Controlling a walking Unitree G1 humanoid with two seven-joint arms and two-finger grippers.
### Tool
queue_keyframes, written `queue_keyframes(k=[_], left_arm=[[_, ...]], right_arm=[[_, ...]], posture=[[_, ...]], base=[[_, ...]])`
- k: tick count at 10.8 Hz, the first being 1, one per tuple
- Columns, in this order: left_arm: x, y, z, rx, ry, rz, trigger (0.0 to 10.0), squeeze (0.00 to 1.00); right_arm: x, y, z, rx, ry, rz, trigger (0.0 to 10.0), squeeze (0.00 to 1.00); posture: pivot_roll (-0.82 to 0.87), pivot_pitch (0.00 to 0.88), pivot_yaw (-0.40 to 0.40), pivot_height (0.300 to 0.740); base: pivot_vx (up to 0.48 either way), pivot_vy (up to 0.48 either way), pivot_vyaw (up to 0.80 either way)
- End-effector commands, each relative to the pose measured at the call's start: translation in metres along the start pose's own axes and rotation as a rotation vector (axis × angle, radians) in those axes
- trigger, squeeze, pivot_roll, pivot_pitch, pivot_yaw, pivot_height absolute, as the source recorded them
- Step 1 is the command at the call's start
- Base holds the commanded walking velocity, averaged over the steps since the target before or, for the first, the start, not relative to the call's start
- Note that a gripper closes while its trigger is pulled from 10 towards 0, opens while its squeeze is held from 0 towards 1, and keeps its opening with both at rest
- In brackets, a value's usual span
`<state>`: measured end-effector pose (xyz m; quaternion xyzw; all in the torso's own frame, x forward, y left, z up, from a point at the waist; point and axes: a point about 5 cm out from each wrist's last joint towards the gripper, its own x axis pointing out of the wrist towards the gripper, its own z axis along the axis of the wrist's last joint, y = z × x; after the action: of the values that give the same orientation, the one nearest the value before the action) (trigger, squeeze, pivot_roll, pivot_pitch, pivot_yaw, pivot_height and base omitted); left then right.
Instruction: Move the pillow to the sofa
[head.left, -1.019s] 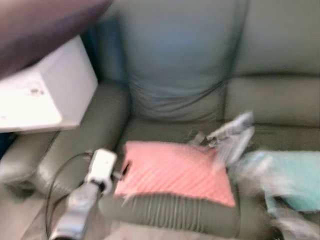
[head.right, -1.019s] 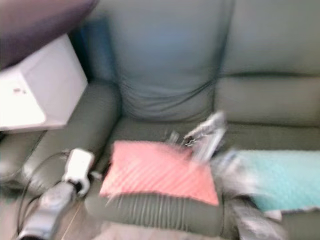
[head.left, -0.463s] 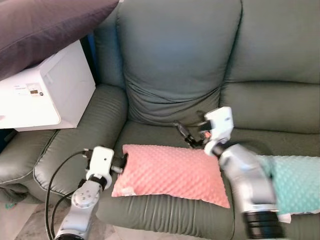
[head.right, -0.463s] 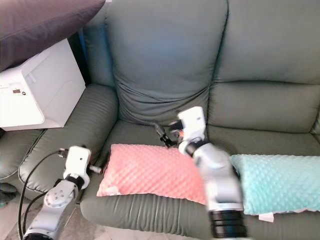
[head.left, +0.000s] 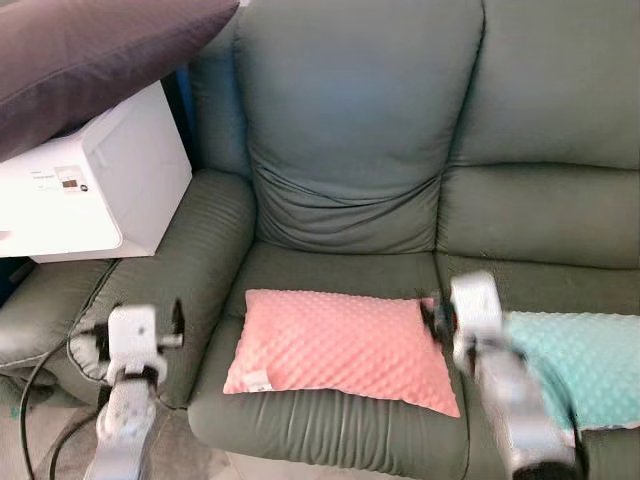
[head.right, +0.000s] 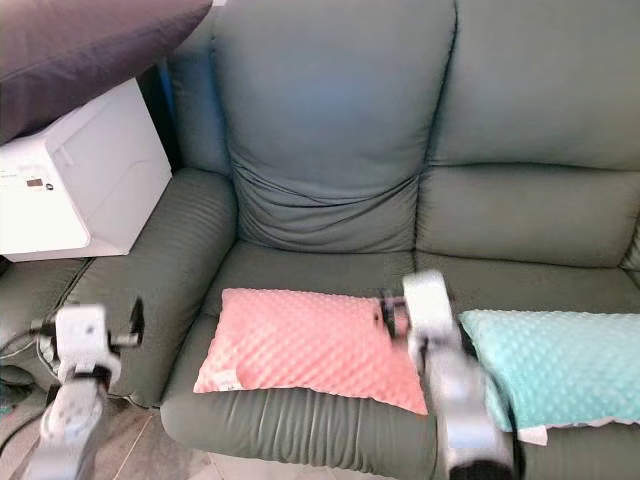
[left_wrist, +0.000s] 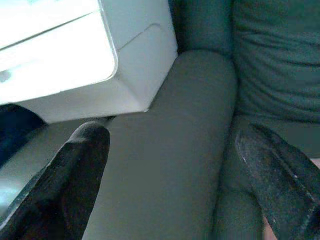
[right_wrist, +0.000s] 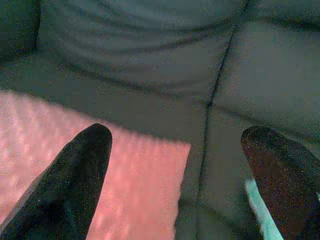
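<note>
Left eye view: pink pillow (head.left: 345, 345) lies flat on the green sofa (head.left: 350, 170) seat beside a teal pillow (head.left: 575, 360); left wrist view: left gripper (left_wrist: 175, 165) jaws wide apart, empty, over the armrest (left_wrist: 175, 130); right wrist view: right gripper (right_wrist: 175, 165) jaws wide apart, empty, above the pillow.

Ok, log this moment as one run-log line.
pink pillow: flat on sofa seat, released | left pincer: open, over armrest | right pincer: open, above pillow's right end | teal pillow: next seat

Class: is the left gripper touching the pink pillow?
Apart. In the left eye view the left gripper hangs beside the sofa armrest, with armrest showing between it and the pink pillow.
</note>
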<state>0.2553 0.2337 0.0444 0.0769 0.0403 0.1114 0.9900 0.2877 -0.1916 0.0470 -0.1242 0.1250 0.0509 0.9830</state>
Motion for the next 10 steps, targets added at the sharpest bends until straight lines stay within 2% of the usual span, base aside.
queue_keyframes(k=[1, 3, 4, 5, 7, 8, 9, 10], left_arm=[[-0.011, 0.001, -0.008, -0.024, 0.006, -0.021, 10.0, 0.0], [-0.025, 0.004, -0.023, -0.038, 0.068, 0.002, 10.0, 0.0], [-0.03, 0.003, -0.023, -0.033, 0.062, -0.019, 10.0, 0.0], [-0.027, 0.002, -0.019, -0.048, 0.053, -0.024, 10.0, 0.0], [-0.026, 0.005, -0.011, -0.071, 0.06, 0.034, 10.0, 0.0], [-0.032, -0.001, -0.01, -0.041, 0.081, -0.011, 10.0, 0.0], [-0.036, -0.006, -0.01, 0.037, 0.07, 0.006, 10.0, 0.0], [-0.033, -0.006, -0.008, -0.003, 0.07, 0.008, 10.0, 0.0]], right_arm=[[-0.003, 0.003, -0.008, 0.004, 0.012, -0.017, 10.0, 0.0], [-0.008, 0.004, -0.017, 0.005, 0.021, -0.029, 10.0, 0.0], [-0.008, 0.006, -0.018, 0.008, 0.003, -0.022, 10.0, 0.0], [-0.006, 0.007, -0.014, 0.03, -0.016, -0.018, 10.0, 0.0], [-0.002, 0.013, 0.0, 0.044, -0.078, 0.012, 10.0, 0.0], [0.003, 0.018, 0.01, 0.042, -0.112, 0.04, 10.0, 0.0], [0.015, 0.023, 0.023, 0.051, -0.142, 0.047, 10.0, 0.0], [0.021, 0.019, 0.033, 0.065, -0.155, 0.032, 10.0, 0.0]], posture=[[-0.25, 0.053, 0.072, 0.74], [-0.24, 0.054, 0.076, 0.74], [-0.23, 0.054, 0.076, 0.74], [-0.23, 0.056, 0.076, 0.74], [-0.21, 0.057, 0.072, 0.74], [-0.21, 0.061, 0.07, 0.74], [-0.21, 0.061, 0.069, 0.74], [-0.2, 0.061, 0.061, 0.74]], base=[[0.0, 0.0, 0.0], [0.0, 0.0, 0.0], [0.0, 0.0, 0.0], [0.0, 0.0, 0.0], [0.0, 0.0, 0.0], [0.0, 0.0, 0.0], [0.0, 0.0, 0.0], [0.0, 0.0, 0.0]])
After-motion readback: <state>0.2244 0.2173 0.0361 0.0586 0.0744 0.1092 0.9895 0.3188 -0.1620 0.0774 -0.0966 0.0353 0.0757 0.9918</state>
